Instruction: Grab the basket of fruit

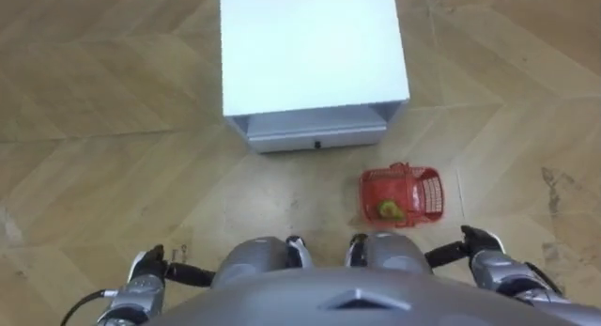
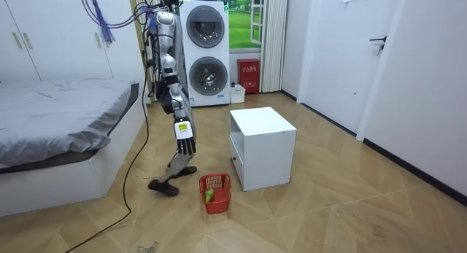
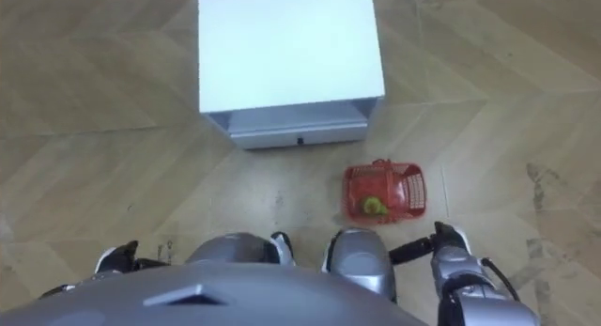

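- Right hand [image 2: 184,135] hangs at the robot's side, fingers loosely straight, holding and touching nothing.
- Left hand [image 1: 147,264] hangs low on the other side; how its fingers lie cannot be told.
- The red fruit basket [image 1: 428,196] stands on the floor [image 1: 113,129], ahead and to the right, near the white cabinet [image 1: 310,54], with a green fruit [image 1: 389,210] inside.

The white cabinet [image 1: 310,49] runs off the top edge of the eye view, its far side cut away. The left hand [image 1: 143,270] and the right hand [image 1: 481,243] sit low at either side, blurred, their forearms cut off by the bottom edge. Inside the red basket [image 1: 434,196] lies a small yellow-green fruit [image 1: 389,210], perhaps a pear, too blurred to name. In the room view, the bed [image 2: 58,114] is cropped at the left edge.
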Available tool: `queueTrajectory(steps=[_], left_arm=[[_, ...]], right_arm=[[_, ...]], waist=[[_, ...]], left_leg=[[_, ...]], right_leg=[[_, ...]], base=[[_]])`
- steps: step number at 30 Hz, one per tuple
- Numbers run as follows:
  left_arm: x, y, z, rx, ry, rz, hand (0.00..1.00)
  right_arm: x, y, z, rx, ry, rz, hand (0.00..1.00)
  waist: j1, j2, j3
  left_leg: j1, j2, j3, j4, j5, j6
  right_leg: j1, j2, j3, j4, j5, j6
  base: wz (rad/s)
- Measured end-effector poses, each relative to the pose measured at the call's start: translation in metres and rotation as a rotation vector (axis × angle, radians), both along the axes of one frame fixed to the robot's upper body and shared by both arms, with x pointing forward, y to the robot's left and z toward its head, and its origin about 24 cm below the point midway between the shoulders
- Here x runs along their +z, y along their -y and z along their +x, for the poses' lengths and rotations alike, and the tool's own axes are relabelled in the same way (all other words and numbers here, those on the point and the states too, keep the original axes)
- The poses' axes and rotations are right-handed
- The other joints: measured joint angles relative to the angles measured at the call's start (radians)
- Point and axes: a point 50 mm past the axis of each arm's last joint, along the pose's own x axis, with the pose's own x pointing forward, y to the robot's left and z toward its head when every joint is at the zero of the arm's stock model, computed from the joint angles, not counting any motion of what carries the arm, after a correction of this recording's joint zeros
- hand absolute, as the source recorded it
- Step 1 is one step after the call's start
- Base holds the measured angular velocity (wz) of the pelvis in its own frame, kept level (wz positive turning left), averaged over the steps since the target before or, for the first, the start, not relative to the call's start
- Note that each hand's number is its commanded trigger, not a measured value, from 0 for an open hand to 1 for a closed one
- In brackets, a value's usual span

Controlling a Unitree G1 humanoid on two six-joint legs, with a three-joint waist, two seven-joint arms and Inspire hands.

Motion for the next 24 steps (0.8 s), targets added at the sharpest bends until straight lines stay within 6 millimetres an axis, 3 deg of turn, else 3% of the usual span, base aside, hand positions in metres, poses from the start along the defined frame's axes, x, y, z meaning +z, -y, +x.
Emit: queueTrajectory(steps=[1,2,4,6,7,9,10,11,12,14,17,21,24], left_arm=[[0.001,-0.004,-0.002,0.018,-0.004,0.014,0.00],[0.002,-0.007,-0.003,0.054,-0.008,0.022,0.00],[0.001,-0.008,-0.004,0.103,-0.012,0.017,0.00],[0.004,-0.009,0.010,0.111,0.021,0.034,0.00],[0.005,-0.010,0.017,0.119,0.040,0.039,0.00],[0.012,-0.017,0.036,0.117,0.093,0.069,0.00],[0.016,-0.023,0.048,0.122,0.126,0.088,0.00],[0.020,-0.025,0.058,0.129,0.158,0.102,0.00],[0.021,-0.025,0.061,0.130,0.171,0.109,0.00],[0.024,-0.028,0.065,0.123,0.205,0.135,0.00],[0.022,-0.027,0.060,0.129,0.199,0.151,0.00],[0.015,-0.022,0.042,0.154,0.140,0.167,0.00],[0.011,-0.021,0.023,0.159,0.101,0.206,0.00]], right_arm=[[0.001,-0.001,0.006,-0.023,0.024,0.006,0.00],[0.004,0.000,0.020,-0.043,0.070,0.005,0.00],[0.012,0.001,0.051,-0.056,0.167,0.002,0.00],[0.022,0.000,0.080,-0.047,0.247,0.005,0.00],[0.023,0.000,0.084,-0.050,0.260,0.009,0.00],[0.025,-0.006,0.095,-0.039,0.278,0.024,0.00],[0.025,-0.009,0.097,-0.041,0.285,0.034,0.00],[0.025,-0.009,0.096,-0.040,0.282,0.035,0.00],[0.024,-0.009,0.095,-0.040,0.279,0.035,0.00],[0.019,-0.010,0.083,-0.038,0.249,0.034,0.00],[0.017,-0.007,0.075,-0.064,0.238,0.010,0.00],[0.017,-0.009,0.074,-0.114,0.253,-0.026,0.00],[0.025,-0.018,0.088,-0.107,0.350,-0.067,0.00]], waist=[[0.022,-0.032,-0.0057],[0.045,-0.041,-0.0038],[0.048,-0.048,-0.0023],[0.059,-0.048,0.0003],[0.069,-0.053,0.0015],[0.084,-0.074,0.0124],[0.092,-0.096,0.0245],[0.088,-0.101,0.0274],[0.087,-0.102,0.0280],[0.082,-0.114,0.0364],[0.060,-0.138,0.0413],[0.049,-0.153,0.0391],[0.011,-0.161,0.0351]], left_leg=[[-0.044,-0.005,0.020,0.051,-0.016,0.012],[-0.107,0.004,0.031,0.112,-0.033,0.021],[-0.224,0.008,0.031,0.218,-0.052,0.036],[-0.403,0.013,0.039,0.408,-0.105,0.050],[-0.450,0.014,0.045,0.460,-0.123,0.049],[-0.572,0.021,0.068,0.624,-0.169,0.056],[-0.643,0.023,0.088,0.731,-0.193,0.065],[-0.708,0.030,0.100,0.843,-0.216,0.074],[-0.735,0.039,0.105,0.894,-0.229,0.072],[-0.821,0.057,0.111,1.058,-0.263,0.038],[-0.910,0.074,0.113,1.178,-0.266,0.033],[-0.944,0.078,0.112,1.248,-0.265,0.030],[-0.944,0.054,0.103,1.254,-0.251,0.003]], right_leg=[[0.022,-0.017,0.021,0.130,0.005,0.007],[0.056,-0.018,0.030,0.196,0.023,0.017],[0.120,-0.013,0.029,0.217,0.045,0.032],[0.190,-0.014,0.030,0.220,0.051,0.047],[0.199,-0.019,0.031,0.227,0.049,0.051],[0.213,-0.021,0.052,0.268,0.041,0.063],[0.202,-0.021,0.080,0.329,0.036,0.062],[0.182,-0.019,0.100,0.445,-0.032,0.061],[0.167,-0.021,0.108,0.511,-0.062,0.068],[0.125,-0.036,0.114,0.740,-0.108,0.049],[0.077,-0.035,0.116,0.930,-0.125,0.038],[0.070,-0.032,0.133,1.048,-0.130,0.044],[0.070,-0.040,0.140,1.083,-0.136,0.035]], base=[[0.00],[-0.13],[0.03],[0.16],[0.03],[0.03],[0.20],[0.23],[0.15],[0.09],[0.14],[-0.04],[-0.12]])
